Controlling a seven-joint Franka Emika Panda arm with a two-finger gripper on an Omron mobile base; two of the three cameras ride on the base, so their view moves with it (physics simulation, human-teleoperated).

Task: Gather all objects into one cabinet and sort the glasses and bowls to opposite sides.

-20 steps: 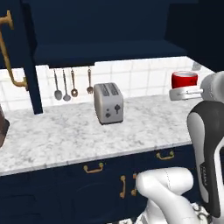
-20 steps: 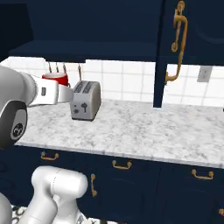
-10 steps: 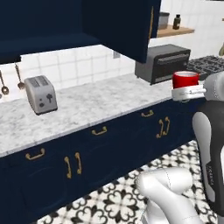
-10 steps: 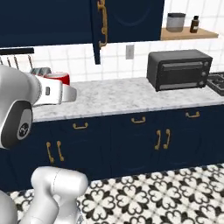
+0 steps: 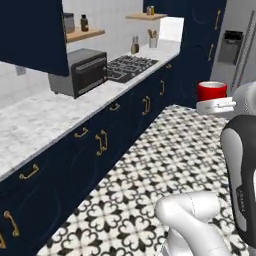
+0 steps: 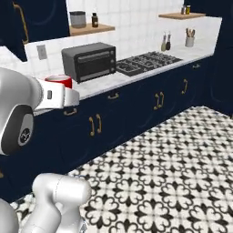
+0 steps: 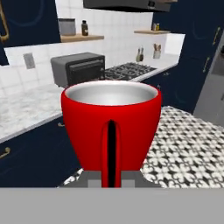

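Note:
A bright red cup (image 5: 211,91) sits upright in my gripper (image 5: 215,106), whose jaws are shut on its lower part, out over the patterned floor. From the right base the red cup (image 6: 58,81) shows just above the white hand of the gripper (image 6: 63,98). In the hand view the red cup (image 7: 111,127) is close up, pale and empty inside, with the gripper (image 7: 111,177) at its base. A navy cabinet door (image 6: 9,27) with a curved brass handle stands at the upper left. The bowls are out of view.
A marble counter (image 5: 35,125) over navy drawers runs along the left, carrying a grey toaster oven (image 5: 80,72) and a black stove (image 5: 127,67). A wooden shelf (image 6: 88,29) holds jars. A grey fridge (image 5: 235,50) stands far right. The tiled floor (image 5: 150,165) is open.
The whole scene has slid as the base turned right along the counter: the silver toaster is gone and the toaster oven, stove and fridge have come in. The cup stays held.

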